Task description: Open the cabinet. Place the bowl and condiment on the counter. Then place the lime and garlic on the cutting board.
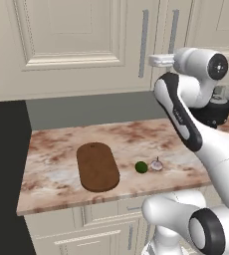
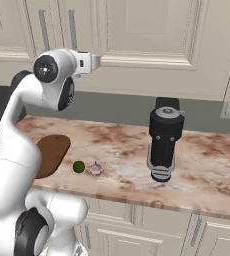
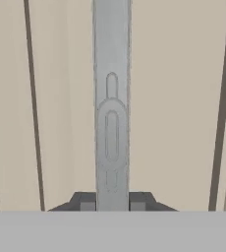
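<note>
The cabinet (image 1: 71, 45) hangs above the counter (image 1: 52, 159) with its doors closed. My gripper (image 3: 112, 202) is raised to it and shut on a grey bar handle (image 3: 112, 98), which runs straight up between the two fingertips (image 3: 88, 202). From the left base view my gripper (image 1: 152, 61) reaches the door beside the handles (image 1: 144, 42). On the counter the dark brown cutting board (image 1: 97, 166) lies flat. The lime (image 1: 141, 167) and the garlic (image 1: 157, 165) sit side by side just right of it. The bowl and the condiment are hidden.
A tall black appliance (image 2: 163, 145) stands on the counter (image 2: 207, 165) to the right of the garlic (image 2: 95, 168) and lime (image 2: 78, 166). A wall outlet (image 2: 229, 110) is at far right. Cream drawer fronts (image 1: 106, 214) run below. A dark gap (image 1: 4, 174) borders the counter's left end.
</note>
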Motion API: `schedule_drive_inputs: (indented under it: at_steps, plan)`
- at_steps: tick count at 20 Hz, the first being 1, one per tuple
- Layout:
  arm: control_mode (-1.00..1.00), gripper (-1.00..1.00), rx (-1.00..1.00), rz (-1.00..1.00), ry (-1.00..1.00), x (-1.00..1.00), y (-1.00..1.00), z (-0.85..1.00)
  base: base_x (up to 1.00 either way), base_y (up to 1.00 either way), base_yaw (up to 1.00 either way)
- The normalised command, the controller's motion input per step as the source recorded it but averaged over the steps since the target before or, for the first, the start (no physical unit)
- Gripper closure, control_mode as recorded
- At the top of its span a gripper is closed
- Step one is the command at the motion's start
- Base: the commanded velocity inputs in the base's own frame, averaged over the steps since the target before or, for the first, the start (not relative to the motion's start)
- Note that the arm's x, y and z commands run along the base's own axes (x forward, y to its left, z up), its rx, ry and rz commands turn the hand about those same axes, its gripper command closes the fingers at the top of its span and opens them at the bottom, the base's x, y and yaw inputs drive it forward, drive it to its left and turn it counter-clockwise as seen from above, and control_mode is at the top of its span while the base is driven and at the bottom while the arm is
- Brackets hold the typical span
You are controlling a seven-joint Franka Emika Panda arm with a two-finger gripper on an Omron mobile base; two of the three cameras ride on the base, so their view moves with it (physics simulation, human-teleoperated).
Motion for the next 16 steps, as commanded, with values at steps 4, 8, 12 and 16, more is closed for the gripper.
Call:
schedule_drive_inputs:
  at_steps: [4,8,12,16]
  plan:
    - [-1.0,1.0,0.0,0.2,0.0,-0.09,-0.29,0.0,0.0,0.0,0.0]
    - [-1.0,1.0,0.0,0.16,-0.02,-0.21,-0.39,0.05,0.0,0.0,0.0]
    - [-1.0,1.0,0.0,0.12,-0.04,-0.4,-0.41,0.17,0.0,0.0,0.0]
    - [-1.0,1.0,0.0,0.1,-0.04,-0.53,-0.38,0.15,0.0,0.0,0.0]
